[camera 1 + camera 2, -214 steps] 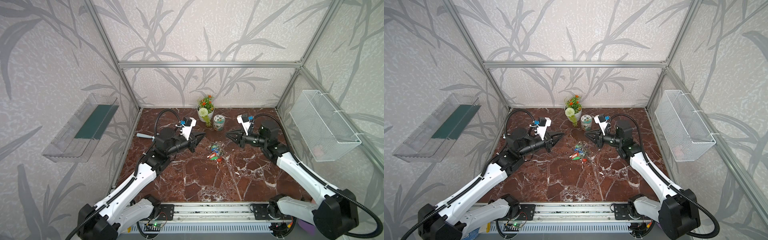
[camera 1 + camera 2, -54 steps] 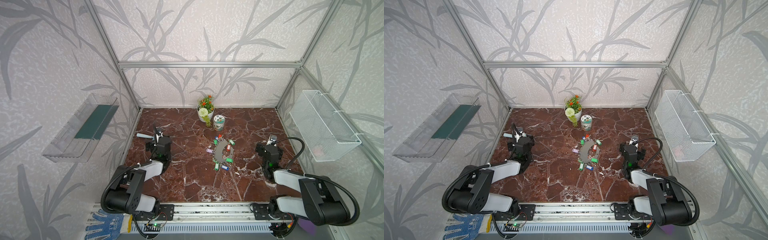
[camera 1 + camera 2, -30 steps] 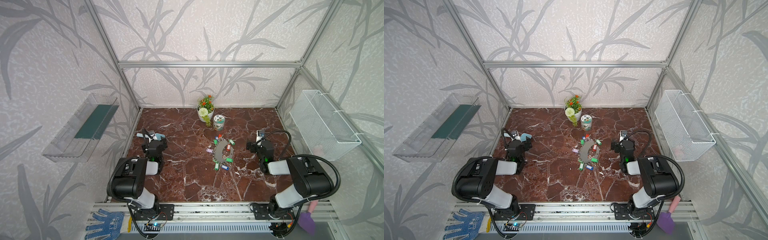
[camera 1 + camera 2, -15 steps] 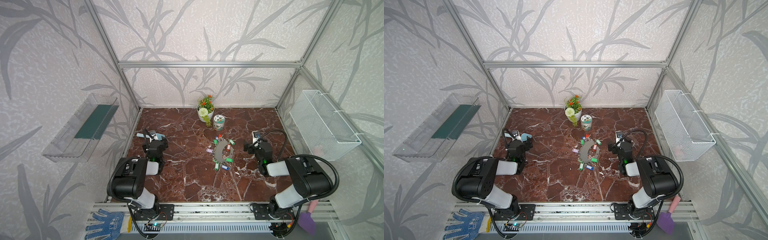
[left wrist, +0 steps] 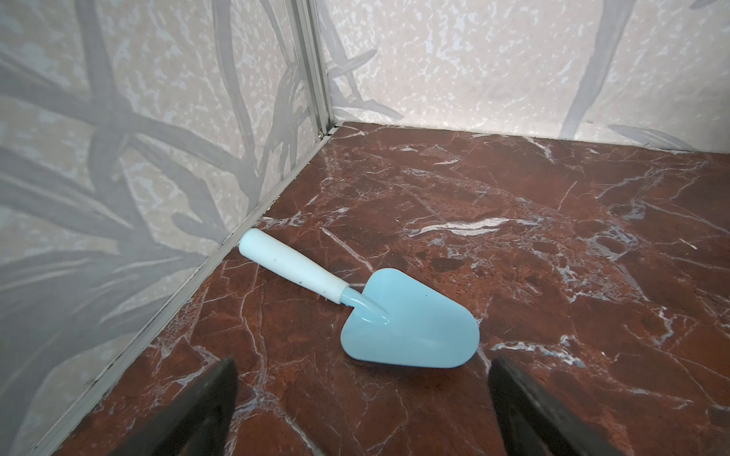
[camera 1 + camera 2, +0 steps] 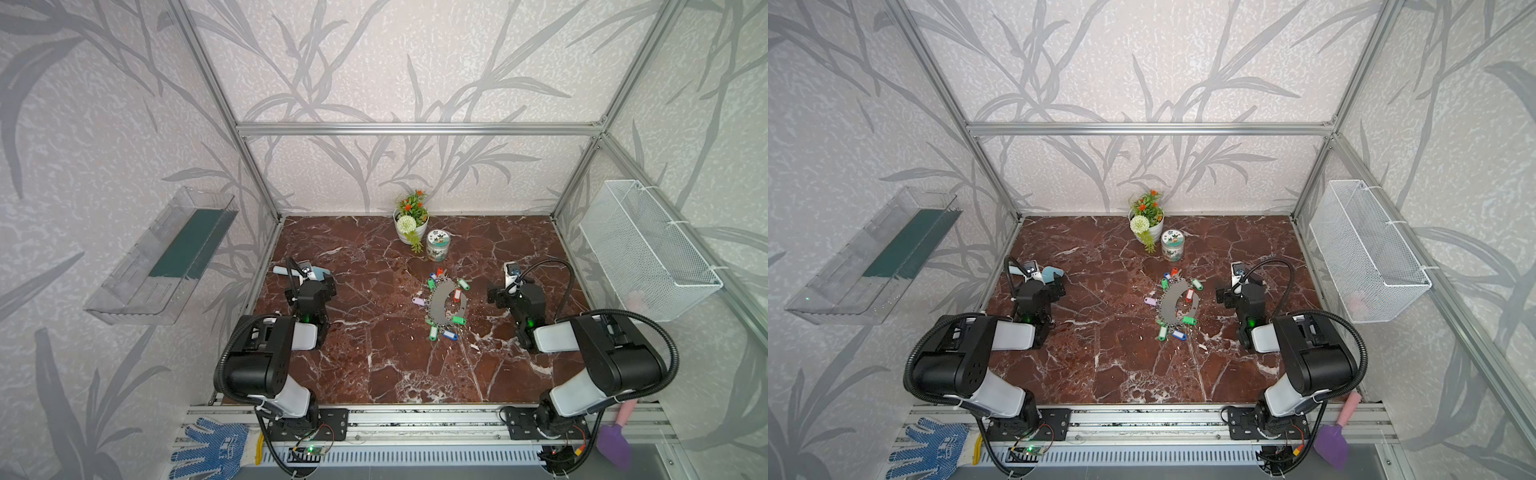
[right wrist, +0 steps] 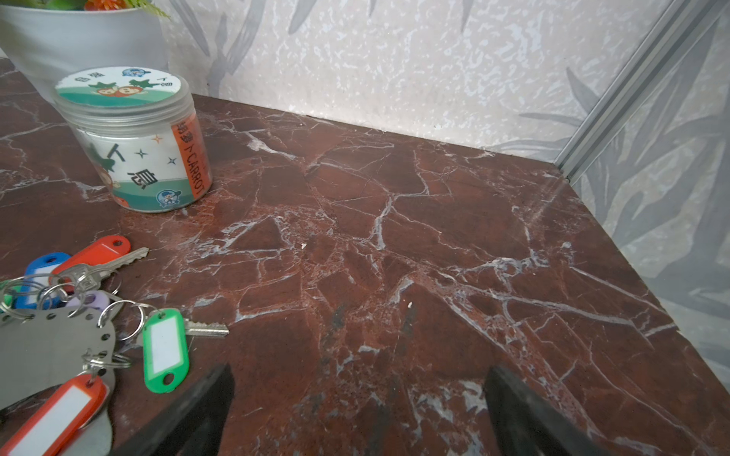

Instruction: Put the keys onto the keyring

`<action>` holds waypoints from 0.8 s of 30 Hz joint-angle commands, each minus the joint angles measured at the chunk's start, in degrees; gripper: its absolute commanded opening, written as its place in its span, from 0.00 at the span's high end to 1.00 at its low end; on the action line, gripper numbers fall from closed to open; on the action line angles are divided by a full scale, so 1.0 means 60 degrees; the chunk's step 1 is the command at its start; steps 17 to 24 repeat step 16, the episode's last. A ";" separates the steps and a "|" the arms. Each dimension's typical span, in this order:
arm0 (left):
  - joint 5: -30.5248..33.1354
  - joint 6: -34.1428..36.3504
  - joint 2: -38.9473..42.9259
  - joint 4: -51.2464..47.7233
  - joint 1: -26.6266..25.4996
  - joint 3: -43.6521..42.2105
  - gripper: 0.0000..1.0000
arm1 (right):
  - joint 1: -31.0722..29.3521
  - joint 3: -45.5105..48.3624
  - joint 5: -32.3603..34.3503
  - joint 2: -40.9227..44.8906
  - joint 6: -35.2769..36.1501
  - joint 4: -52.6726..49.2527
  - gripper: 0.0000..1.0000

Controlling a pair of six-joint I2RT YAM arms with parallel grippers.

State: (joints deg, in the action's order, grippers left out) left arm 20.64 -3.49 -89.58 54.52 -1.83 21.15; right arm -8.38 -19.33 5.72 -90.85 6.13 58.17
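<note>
Now that both arms have folded back from the keyring toward their bases, you're looking at a parked pose. The left jaws are wide and empty, well left of the keyring, facing a blue trowel. The right jaws are wide and empty, just right of it. The lilac-tagged key lies against the keyring's left edge; whether it's threaded on, I can't tell. Behind the keyring, the lidded carrot jar hides its contents and the flowerpot holds flowers. Far right, the wire basket shows something faint and pink.

Lab test booth: aluminium frame, wallpapered walls, robot arms.
</note>
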 commanded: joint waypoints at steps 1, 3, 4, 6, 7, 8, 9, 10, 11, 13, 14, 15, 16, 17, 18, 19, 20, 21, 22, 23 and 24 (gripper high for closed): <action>0.0017 0.0082 -0.0097 0.0248 -0.0033 -0.0038 0.01 | 0.0117 -0.0220 -0.0279 -0.0047 -0.0024 -0.0042 0.01; 0.0016 0.0074 -0.0099 0.0244 -0.0033 -0.0034 0.01 | 0.0123 -0.0206 -0.0279 -0.0040 -0.0024 -0.0042 0.01; 0.0025 0.0082 -0.0096 0.0255 -0.0033 -0.0038 0.01 | 0.0123 -0.0210 -0.0279 -0.0043 -0.0022 -0.0042 0.01; 0.0017 0.0082 -0.0092 0.0255 -0.0033 -0.0031 0.01 | 0.0123 -0.0213 -0.0279 -0.0049 -0.0022 -0.0042 0.01; 0.0016 0.0083 -0.0099 0.0253 -0.0032 -0.0036 0.01 | 0.0123 -0.0224 -0.0279 -0.0049 -0.0020 -0.0042 0.01; 0.0020 0.0080 -0.0106 0.0246 -0.0033 -0.0029 0.01 | 0.0130 -0.0253 -0.0338 -0.0046 -0.0018 -0.0089 0.01; 0.0022 0.0074 -0.0098 0.0249 -0.0031 -0.0038 0.01 | 0.0217 -0.0316 -0.0499 -0.0031 -0.0065 -0.0274 0.01; 0.0020 0.0082 -0.0097 0.0248 -0.0033 -0.0038 0.01 | 0.0292 -0.0409 -0.0699 -0.0038 -0.0137 -0.0413 0.01; 0.0024 0.0074 -0.0098 0.0251 -0.0033 -0.0038 0.01 | 0.0367 -0.0438 -0.0866 -0.0047 -0.0201 -0.0464 0.01; 0.0017 0.0074 -0.0098 0.0266 -0.0032 -0.0027 0.01 | 0.0474 -0.0455 -0.1023 -0.0048 -0.0254 -0.0489 0.01; 0.0020 0.0079 -0.0088 0.0260 -0.0033 -0.0037 0.01 | 0.0474 -0.0440 -0.1015 -0.0035 -0.0253 -0.0488 0.01; 0.0016 0.0077 -0.0091 0.0259 -0.0033 -0.0038 0.01 | 0.0466 -0.0419 -0.0991 -0.0031 -0.0218 -0.0442 0.01; 0.0016 0.0078 -0.0106 0.0264 -0.0032 -0.0028 0.01 | 0.0431 -0.0335 -0.0961 -0.0019 -0.0180 -0.0308 0.01; 0.0016 0.0078 -0.0106 0.0264 -0.0032 -0.0028 0.01 | 0.0431 -0.0335 -0.0961 -0.0019 -0.0180 -0.0308 0.01; 0.0016 0.0078 -0.0106 0.0264 -0.0032 -0.0028 0.01 | 0.0431 -0.0335 -0.0961 -0.0019 -0.0180 -0.0308 0.01; 0.0016 0.0078 -0.0106 0.0264 -0.0032 -0.0028 0.01 | 0.0431 -0.0335 -0.0961 -0.0019 -0.0180 -0.0308 0.01; 0.0016 0.0078 -0.0106 0.0264 -0.0032 -0.0028 0.01 | 0.0431 -0.0335 -0.0961 -0.0019 -0.0180 -0.0308 0.01; 0.0016 0.0078 -0.0106 0.0264 -0.0032 -0.0028 0.01 | 0.0431 -0.0335 -0.0961 -0.0019 -0.0180 -0.0308 0.01; 0.0016 0.0078 -0.0106 0.0264 -0.0032 -0.0028 0.01 | 0.0431 -0.0335 -0.0961 -0.0019 -0.0180 -0.0308 0.01; 0.0016 0.0078 -0.0106 0.0264 -0.0032 -0.0028 0.01 | 0.0431 -0.0335 -0.0961 -0.0019 -0.0180 -0.0308 0.01; 0.0016 0.0078 -0.0106 0.0264 -0.0032 -0.0028 0.01 | 0.0431 -0.0335 -0.0961 -0.0019 -0.0180 -0.0308 0.01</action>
